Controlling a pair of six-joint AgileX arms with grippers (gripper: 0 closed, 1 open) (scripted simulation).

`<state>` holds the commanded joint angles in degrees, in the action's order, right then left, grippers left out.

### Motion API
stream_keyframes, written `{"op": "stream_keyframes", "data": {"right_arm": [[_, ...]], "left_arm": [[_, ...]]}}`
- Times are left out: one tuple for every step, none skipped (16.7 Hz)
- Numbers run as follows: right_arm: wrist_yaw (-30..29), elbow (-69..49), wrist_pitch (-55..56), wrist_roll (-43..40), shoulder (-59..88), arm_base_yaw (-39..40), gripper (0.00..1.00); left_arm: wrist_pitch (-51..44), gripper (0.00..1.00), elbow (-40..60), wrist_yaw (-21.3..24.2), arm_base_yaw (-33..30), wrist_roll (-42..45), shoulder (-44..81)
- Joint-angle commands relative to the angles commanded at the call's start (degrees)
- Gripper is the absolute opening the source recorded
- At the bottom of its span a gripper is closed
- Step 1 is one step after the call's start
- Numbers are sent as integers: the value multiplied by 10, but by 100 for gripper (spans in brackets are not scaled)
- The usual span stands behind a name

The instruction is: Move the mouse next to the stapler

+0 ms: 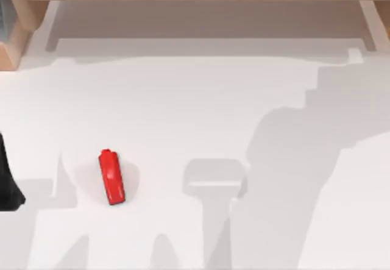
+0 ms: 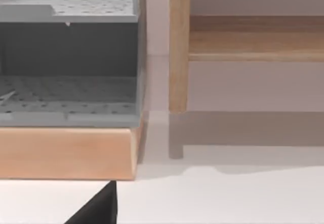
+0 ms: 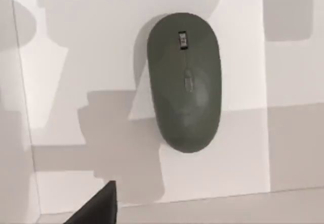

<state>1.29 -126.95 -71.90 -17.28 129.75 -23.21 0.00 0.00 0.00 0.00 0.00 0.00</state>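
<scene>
Mouse (image 3: 185, 82) lying flat on white table (image 3: 243, 42) in right wrist view, nothing touching it. Top view: red stapler (image 1: 111, 177) lying left of centre; left arm (image 1: 8, 181) sitting at left edge. Left wrist view facing wooden shelf (image 2: 71, 153), grey rack (image 2: 71, 62). Can't tell either gripper's opening.

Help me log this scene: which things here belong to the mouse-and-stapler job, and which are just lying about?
Job things:
- mouse, dark grey-olive, lying on the white table under the right wrist camera
- stapler, red, left part of the table

Just there:
- grey perforated rack on a wooden base
- wooden shelf frame behind
</scene>
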Motion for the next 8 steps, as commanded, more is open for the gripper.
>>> {"op": "stream_keyframes", "data": {"right_arm": [[1, -24, -12, -5, 33, 0, 100], [3, -46, -22, -10, 61, 1, 100], [4, -66, -31, -16, 88, 2, 100], [5, -84, -38, -20, 111, 4, 100], [6, -99, -43, -25, 132, 7, 100], [6, -112, -46, -29, 150, 10, 100], [6, -122, -48, -32, 165, 12, 100], [6, -131, -49, -35, 177, 14, 100]], "left_arm": [[0, 100, 0, 0, 0, 0, 0], [0, 100, 0, 0, 0, 0, 0], [0, 100, 0, 0, 0, 0, 0], [0, 100, 0, 0, 0, 0, 0], [0, 100, 0, 0, 0, 0, 0], [0, 100, 0, 0, 0, 0, 0], [0, 100, 0, 0, 0, 0, 0], [0, 100, 0, 0, 0, 0, 0]]}}
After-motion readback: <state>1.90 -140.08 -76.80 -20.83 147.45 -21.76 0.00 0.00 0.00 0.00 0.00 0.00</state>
